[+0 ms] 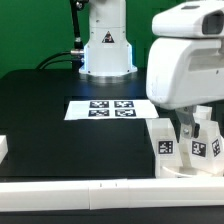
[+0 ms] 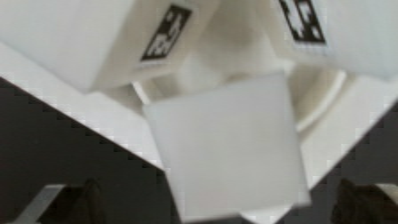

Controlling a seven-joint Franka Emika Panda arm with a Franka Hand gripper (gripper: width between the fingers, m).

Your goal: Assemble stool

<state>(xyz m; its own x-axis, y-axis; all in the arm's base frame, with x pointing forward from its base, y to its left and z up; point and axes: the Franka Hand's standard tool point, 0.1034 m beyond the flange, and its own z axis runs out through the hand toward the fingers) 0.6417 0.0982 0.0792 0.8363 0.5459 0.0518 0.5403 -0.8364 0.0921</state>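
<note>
From where I'm driving, the gripper (image 1: 196, 128) sits lower right of the ext view w/ jaws spread wide and holding nothing, right over the tagged stool legs (image 1: 165, 140) by the white border bar (image 1: 100, 190). Legs look like light, stiff, slick plastic, so I'd pinch one across its flat sides. Marker board (image 1: 108, 108) lies further back, mid frame.
</note>
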